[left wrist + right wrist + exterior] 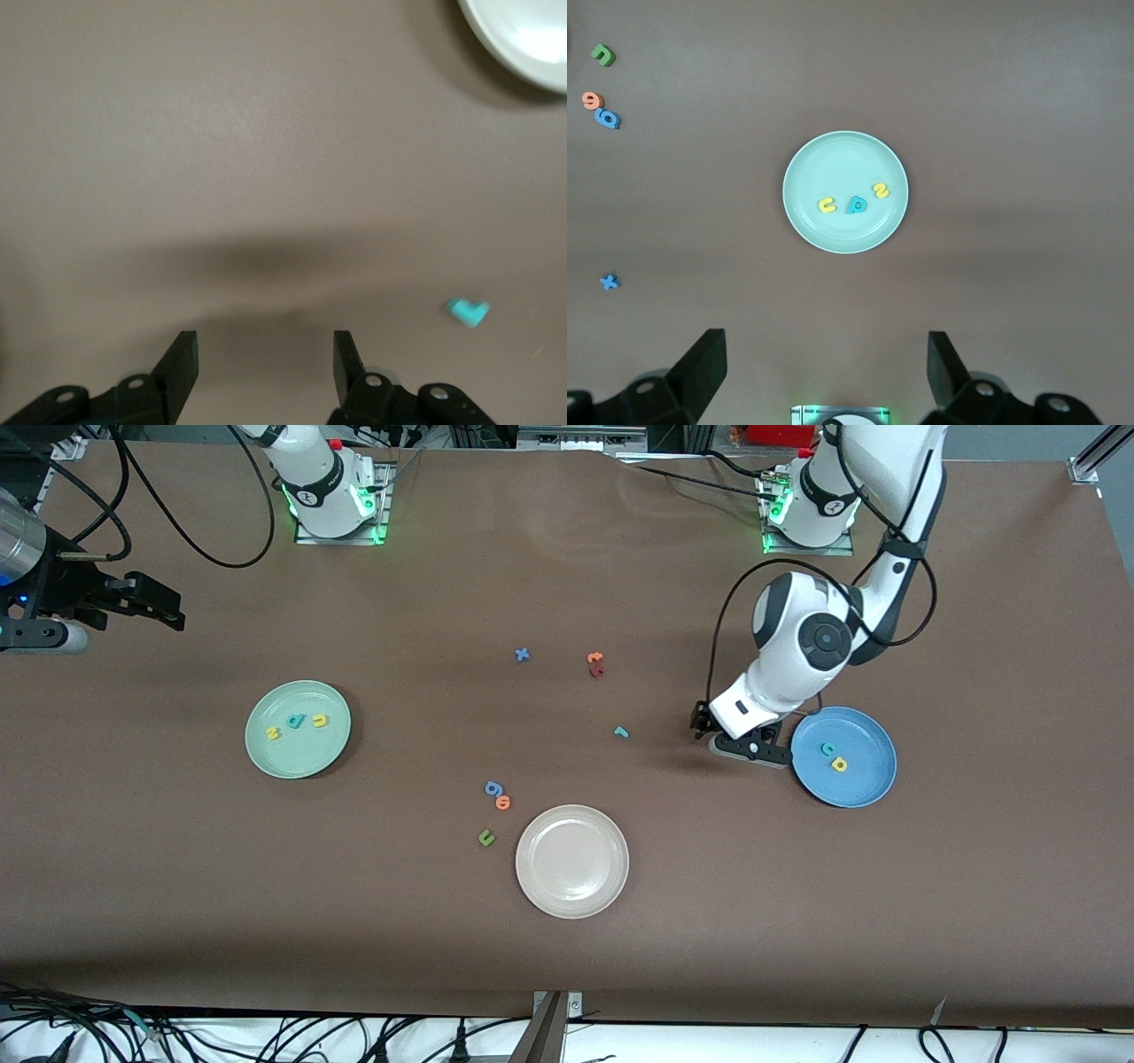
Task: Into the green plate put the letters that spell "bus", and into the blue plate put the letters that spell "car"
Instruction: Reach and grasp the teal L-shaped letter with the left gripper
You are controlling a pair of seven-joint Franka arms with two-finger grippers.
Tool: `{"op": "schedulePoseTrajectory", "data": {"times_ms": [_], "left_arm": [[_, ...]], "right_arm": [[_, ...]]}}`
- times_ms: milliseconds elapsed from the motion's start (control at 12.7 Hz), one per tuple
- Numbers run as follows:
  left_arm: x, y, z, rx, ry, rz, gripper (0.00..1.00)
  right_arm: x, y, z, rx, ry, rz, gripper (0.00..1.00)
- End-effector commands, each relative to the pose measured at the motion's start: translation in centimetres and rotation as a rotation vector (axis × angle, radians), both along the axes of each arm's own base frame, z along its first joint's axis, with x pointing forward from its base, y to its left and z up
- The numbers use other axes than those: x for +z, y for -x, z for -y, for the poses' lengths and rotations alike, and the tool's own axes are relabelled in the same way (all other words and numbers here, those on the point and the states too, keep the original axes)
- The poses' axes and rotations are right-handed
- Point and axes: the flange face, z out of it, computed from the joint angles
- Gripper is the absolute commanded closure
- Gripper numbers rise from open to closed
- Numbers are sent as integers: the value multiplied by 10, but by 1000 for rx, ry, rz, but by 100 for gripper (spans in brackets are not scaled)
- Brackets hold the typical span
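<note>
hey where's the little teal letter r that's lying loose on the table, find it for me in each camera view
Front view: the teal r lies on bare table between the left gripper and the orange letter.
Left wrist view: the teal r lies on the table, off to one side of the open fingers.
Right wrist view: not in it.
Shared landmark: the beige-white plate, whose rim shows at a corner of the left wrist view.

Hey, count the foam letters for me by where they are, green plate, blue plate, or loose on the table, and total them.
In the green plate: 3
In the blue plate: 2
Loose on the table: 7
Total: 12
</note>
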Motion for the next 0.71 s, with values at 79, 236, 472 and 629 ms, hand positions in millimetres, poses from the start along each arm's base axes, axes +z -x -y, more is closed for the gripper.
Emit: {"op": "schedulePoseTrajectory", "data": {"times_ms": [79, 236, 472, 629], "left_arm": [[1, 3, 51, 502, 19, -99, 31], [-6, 2, 68, 730, 17, -140, 32], [-16, 6, 81, 966, 3, -189, 31], [-17, 6, 106, 1000, 13, -199, 33]], "right_arm": [[0, -6, 9, -41, -46, 23, 0], [4, -5, 10, -40, -30, 42, 0], [5, -4, 6, -65, 21, 48, 0], [5, -4, 6, -65, 21, 48, 0]]}}
